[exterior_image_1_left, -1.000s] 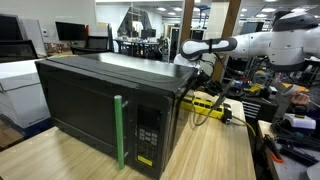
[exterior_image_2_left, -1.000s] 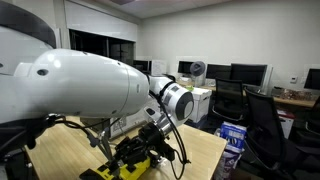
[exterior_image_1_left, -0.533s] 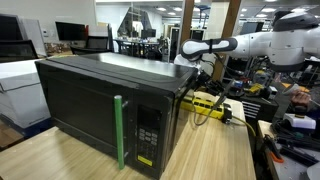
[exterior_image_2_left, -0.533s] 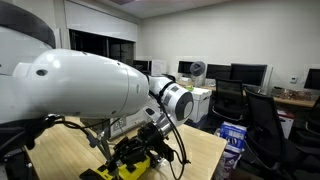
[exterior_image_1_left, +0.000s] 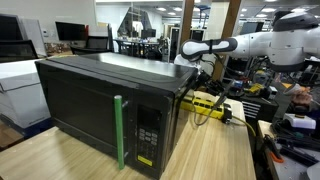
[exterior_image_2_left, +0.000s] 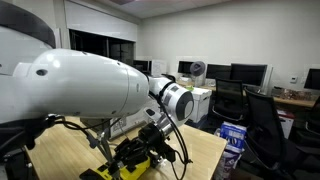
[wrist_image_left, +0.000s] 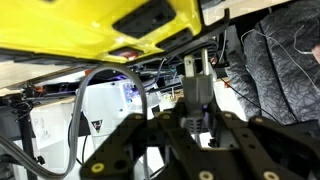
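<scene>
Behind the black microwave (exterior_image_1_left: 100, 105), on the wooden table (exterior_image_1_left: 215, 150): a yellow power strip (exterior_image_1_left: 207, 99), lying flat, long axis along the tabletop, one end toward the microwave's rear corner, the other toward the open side of the table. Bright yellow casing with black parts and dark rectangular recesses, black cables looped over and beside it. Just beside it the gripper (wrist_image_left: 197, 105), jaws drawn nearly together, dark fingers side by side in the wrist view; a grey power plug sits between them. Near end of the strip hidden by the microwave; in the wrist view only a cropped yellow face across the top edge. Much of an exterior view blocked by the white arm (exterior_image_2_left: 80, 85), gripper half lost among cables there. Green handle (exterior_image_1_left: 120, 132) on the microwave door, well apart from the gripper
</scene>
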